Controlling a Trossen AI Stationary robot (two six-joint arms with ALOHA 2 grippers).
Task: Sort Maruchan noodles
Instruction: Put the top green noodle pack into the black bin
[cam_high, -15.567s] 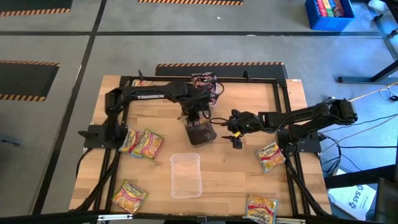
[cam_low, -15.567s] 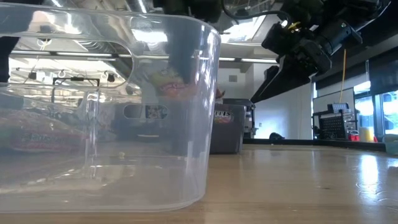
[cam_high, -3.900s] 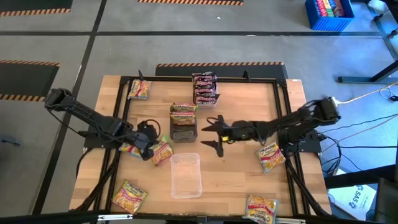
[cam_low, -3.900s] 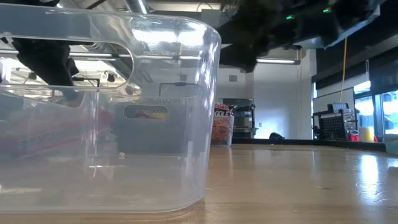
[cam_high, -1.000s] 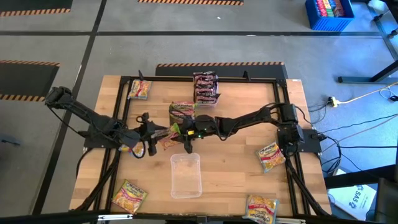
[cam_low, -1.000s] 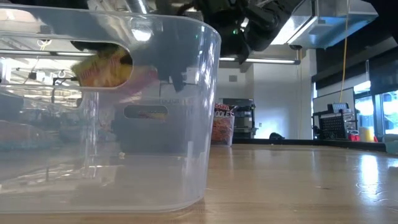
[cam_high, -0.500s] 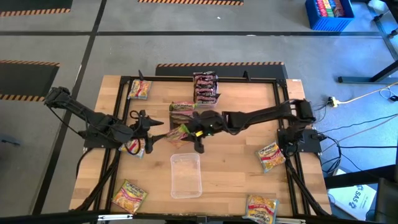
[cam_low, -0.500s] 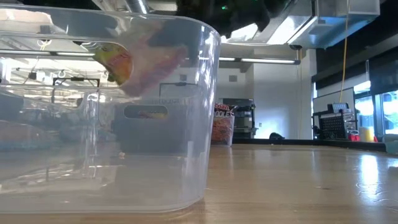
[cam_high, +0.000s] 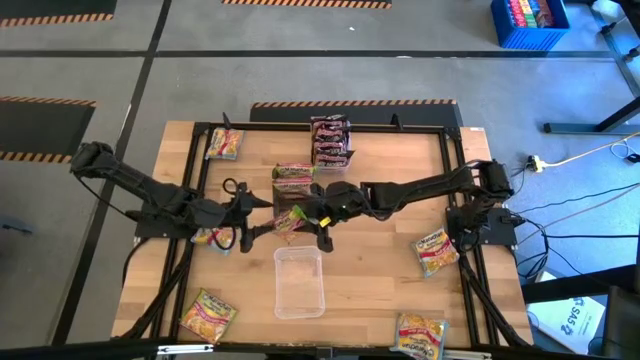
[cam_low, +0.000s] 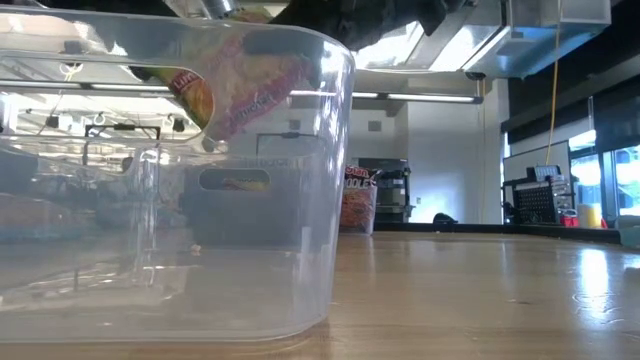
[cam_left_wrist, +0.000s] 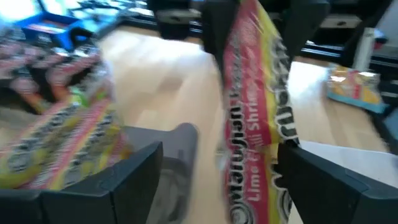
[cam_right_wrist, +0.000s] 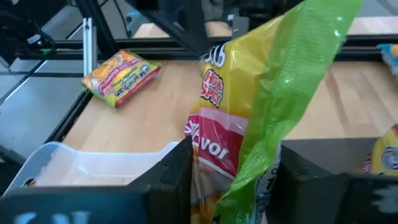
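Note:
A yellow-pink noodle packet with a green edge (cam_high: 290, 218) hangs over the table's middle, between a dark grey tray (cam_high: 296, 195) and a clear tray (cam_high: 300, 282). My right gripper (cam_high: 309, 216) reaches in from the right and is shut on the packet (cam_right_wrist: 249, 106). My left gripper (cam_high: 243, 217) stands open just left of the packet. In the left wrist view its fingers (cam_left_wrist: 130, 180) stand well apart on either side of the packet (cam_left_wrist: 255, 118) without touching it. In the low view the packet (cam_low: 245, 85) shows tilted behind the clear tray's wall (cam_low: 320, 200). My right gripper pinches the packet between its two fingers (cam_right_wrist: 171, 177), on the packet's right-hand end (cam_right_wrist: 239, 162). The fingers come level from the table's right side. The packet stands on edge, tilted, and is lifted clear of the table and both trays.
Two yellow-pink packets lie in the dark grey tray, and a stack of dark brown-red packets (cam_high: 330, 142) stands behind it. Loose yellow-pink packets lie at the far left (cam_high: 223, 143), under the left arm (cam_high: 212, 237), near left (cam_high: 207, 313), right (cam_high: 435, 250) and near right (cam_high: 420, 333).
The packet has passed from my left gripper to my right one. My left gripper has opened and let go, and the packet now stands apart from its fingers. My right gripper has carried the packet a little toward the table's right, and it has risen and tipped.

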